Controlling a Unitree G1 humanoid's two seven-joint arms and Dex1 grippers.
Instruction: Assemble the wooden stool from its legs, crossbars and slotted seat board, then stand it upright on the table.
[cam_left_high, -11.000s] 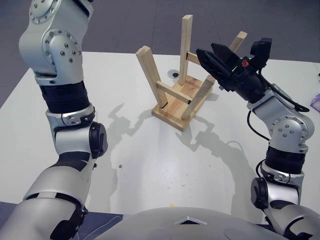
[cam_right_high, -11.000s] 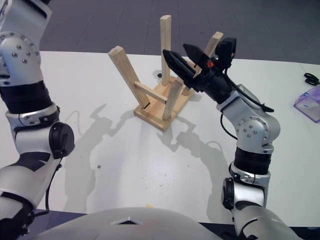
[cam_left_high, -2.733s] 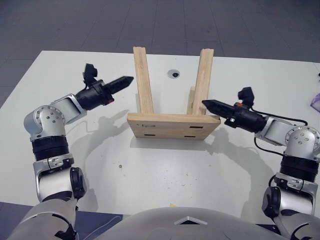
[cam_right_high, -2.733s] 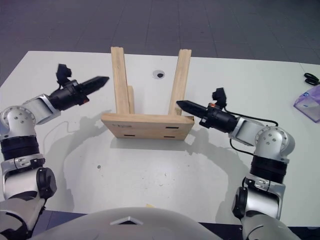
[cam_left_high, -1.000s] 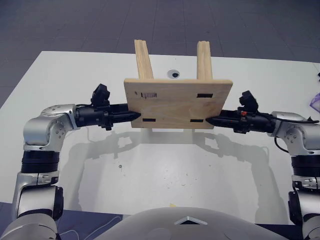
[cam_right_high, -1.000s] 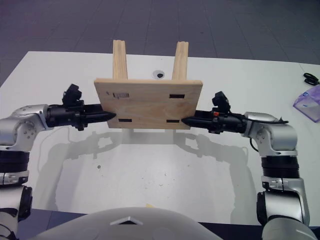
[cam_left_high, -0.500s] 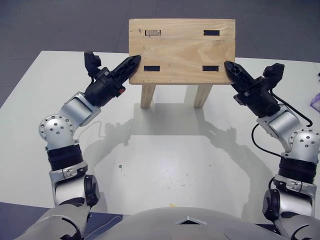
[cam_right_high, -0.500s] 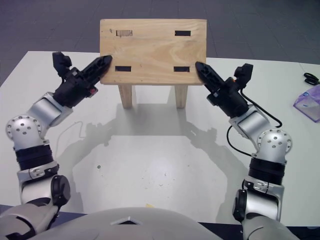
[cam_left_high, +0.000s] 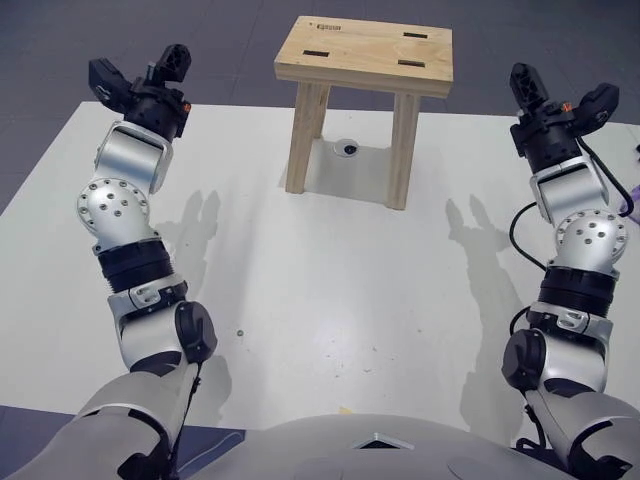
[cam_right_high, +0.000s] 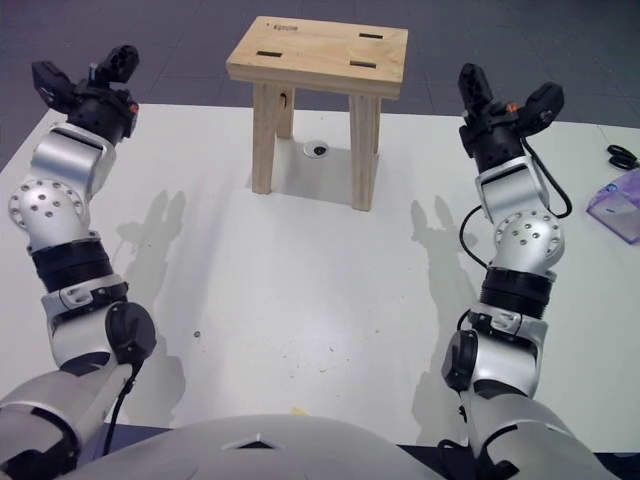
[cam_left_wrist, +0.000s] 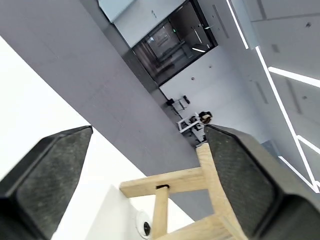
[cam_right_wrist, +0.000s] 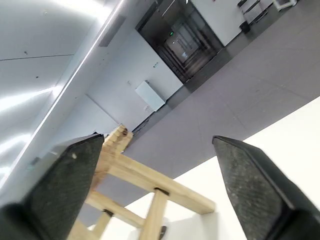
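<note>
Both left jaws and right jaws gape wide, flanking the wooden stool (cam_left_high: 364, 50) upright on the far surface (cam_left_high: 330, 300).

No lettering here can be read; the stool's seat board (cam_left_high: 365, 48) has just a slot filled with a rough leg end near its far left corner; a tiny green lit sign (cam_right_wrist: 171, 33) glows by the dark doorway (cam_right_wrist: 184, 42) in the hall behind, illegible.

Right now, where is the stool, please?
The stool stands upright at the far middle of the table, between the left gripper and the right gripper, touching neither.
</note>
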